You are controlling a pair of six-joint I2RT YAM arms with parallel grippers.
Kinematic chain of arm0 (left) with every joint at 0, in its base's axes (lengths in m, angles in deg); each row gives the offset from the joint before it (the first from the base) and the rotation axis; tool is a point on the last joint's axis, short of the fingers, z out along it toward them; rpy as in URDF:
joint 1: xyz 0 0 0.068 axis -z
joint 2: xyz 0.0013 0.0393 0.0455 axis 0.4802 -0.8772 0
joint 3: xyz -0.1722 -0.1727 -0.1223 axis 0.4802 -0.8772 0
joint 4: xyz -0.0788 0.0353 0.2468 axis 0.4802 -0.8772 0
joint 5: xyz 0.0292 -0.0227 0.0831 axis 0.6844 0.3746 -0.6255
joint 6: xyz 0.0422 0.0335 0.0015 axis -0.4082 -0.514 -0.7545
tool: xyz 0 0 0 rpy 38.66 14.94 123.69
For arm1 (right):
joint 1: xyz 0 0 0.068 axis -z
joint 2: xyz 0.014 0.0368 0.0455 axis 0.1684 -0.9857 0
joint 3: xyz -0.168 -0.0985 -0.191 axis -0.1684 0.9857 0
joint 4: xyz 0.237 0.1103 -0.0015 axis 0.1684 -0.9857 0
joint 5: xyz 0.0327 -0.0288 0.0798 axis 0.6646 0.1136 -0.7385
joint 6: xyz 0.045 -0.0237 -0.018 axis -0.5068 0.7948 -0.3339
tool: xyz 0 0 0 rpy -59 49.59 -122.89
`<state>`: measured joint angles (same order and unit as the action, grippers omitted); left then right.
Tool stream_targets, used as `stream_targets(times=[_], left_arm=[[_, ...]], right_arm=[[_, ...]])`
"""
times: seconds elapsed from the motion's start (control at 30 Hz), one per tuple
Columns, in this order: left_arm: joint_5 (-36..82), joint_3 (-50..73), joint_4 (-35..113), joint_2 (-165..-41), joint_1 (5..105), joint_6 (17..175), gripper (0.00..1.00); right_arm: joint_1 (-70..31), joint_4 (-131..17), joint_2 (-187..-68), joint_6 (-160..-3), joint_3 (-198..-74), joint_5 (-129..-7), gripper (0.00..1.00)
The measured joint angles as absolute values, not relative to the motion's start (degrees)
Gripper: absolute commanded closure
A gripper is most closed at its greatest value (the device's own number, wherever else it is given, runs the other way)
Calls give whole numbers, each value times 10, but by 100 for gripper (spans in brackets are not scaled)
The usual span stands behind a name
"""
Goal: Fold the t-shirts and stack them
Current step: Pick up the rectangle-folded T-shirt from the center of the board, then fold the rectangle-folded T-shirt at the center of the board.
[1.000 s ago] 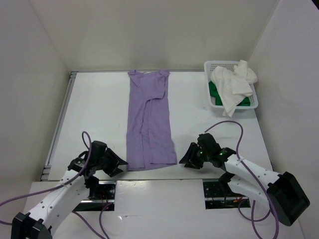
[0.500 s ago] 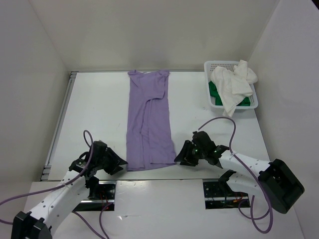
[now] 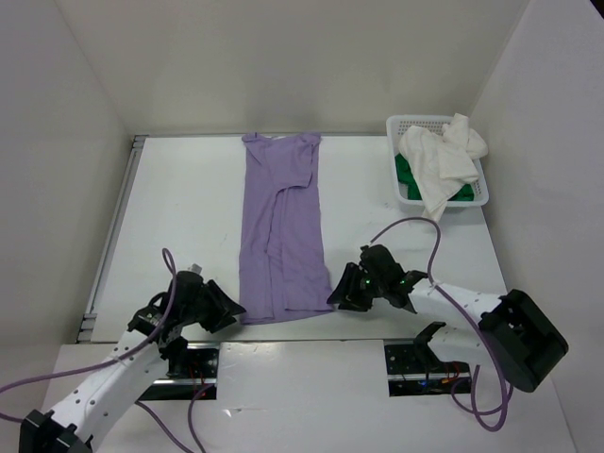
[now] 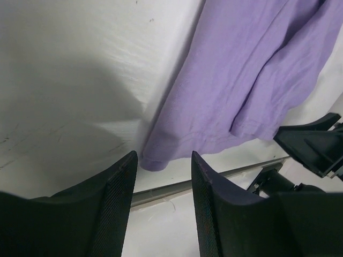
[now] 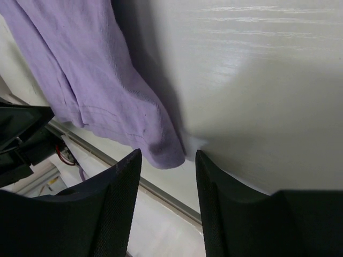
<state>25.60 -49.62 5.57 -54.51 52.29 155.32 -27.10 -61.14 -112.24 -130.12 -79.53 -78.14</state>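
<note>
A lavender t-shirt (image 3: 283,226) lies flat down the middle of the table, its sides folded in. My left gripper (image 3: 231,311) stands open at the shirt's near left corner (image 4: 153,160), which sits just beyond its fingertips (image 4: 126,166). My right gripper (image 3: 338,294) is open at the near right corner (image 5: 169,155), the cloth's tip just ahead of the gap between the fingers (image 5: 206,166). Neither holds anything. A white t-shirt (image 3: 439,160) and a green t-shirt (image 3: 406,175) lie crumpled in the basket.
A white perforated basket (image 3: 483,193) stands at the back right of the table. A metal rail (image 4: 214,182) runs along the table's near edge just under both shirt corners. White walls enclose the table on three sides.
My right gripper has moved left up to the shirt's near right corner. My left gripper has stayed at the near left corner.
</note>
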Motion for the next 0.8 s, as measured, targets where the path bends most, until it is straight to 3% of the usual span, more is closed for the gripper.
stream_targets(times=[0.4,0.63,0.67,0.8], left_arm=[[252,-495,157,-665,594,1555,49],[241,-493,167,-675,597,1557,67],[239,-493,165,-672,597,1558,69],[235,-493,162,-667,597,1561,84]], right_arm=[[-272,-597,-1163,-1292,-816,-782,55],[-272,-594,-1173,-1290,-819,-783,61],[-272,-594,-1173,-1290,-819,-783,69],[-272,-594,-1174,-1287,-819,-783,78]])
